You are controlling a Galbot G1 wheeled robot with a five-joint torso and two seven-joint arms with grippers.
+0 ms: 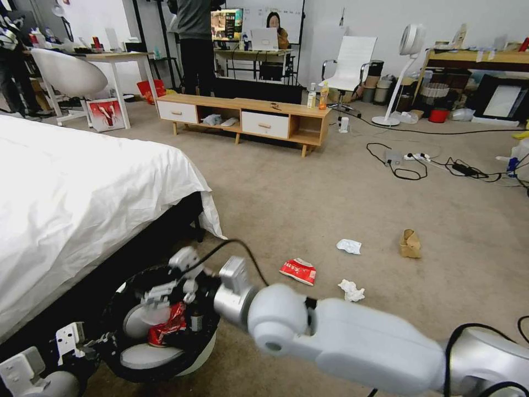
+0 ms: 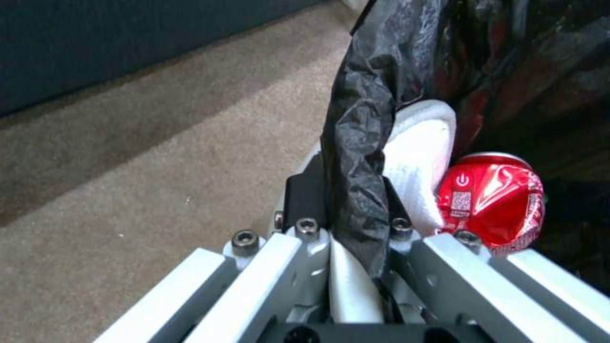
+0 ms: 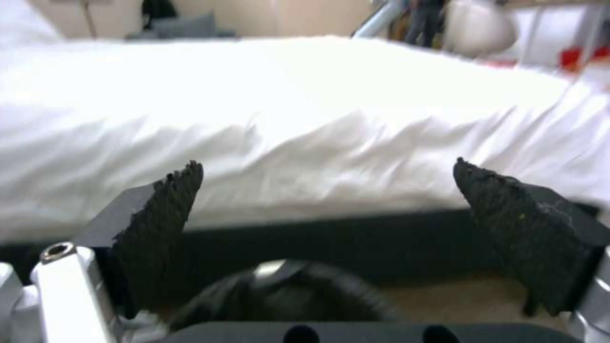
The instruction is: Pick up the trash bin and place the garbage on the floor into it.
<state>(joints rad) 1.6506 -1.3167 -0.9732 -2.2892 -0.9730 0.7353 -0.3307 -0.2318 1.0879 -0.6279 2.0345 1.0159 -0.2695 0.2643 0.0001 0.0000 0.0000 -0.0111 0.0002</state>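
The trash bin (image 1: pixel 165 361), white with a black bag (image 2: pixel 362 143) over its rim, is beside the bed at the lower left of the head view. My left gripper (image 1: pixel 74 342) (image 2: pixel 356 200) is shut on its rim. A crushed red can (image 1: pixel 167 326) (image 2: pixel 493 200) lies inside it. My right gripper (image 1: pixel 182 278) (image 3: pixel 337 205) hovers over the bin's mouth, open with nothing between its fingers. On the floor (image 1: pixel 308 209) lie more garbage pieces: a red-white carton (image 1: pixel 298 271), two tissues (image 1: pixel 349 246) (image 1: pixel 351 290) and a brown paper box (image 1: pixel 410 243).
The bed (image 1: pixel 71 204) with its white sheet fills the left side. A low wooden cabinet (image 1: pixel 242 118) stands at the back. Cables and a power strip (image 1: pixel 408 162) lie on the carpet at the right, near a standing fan (image 1: pixel 405 71).
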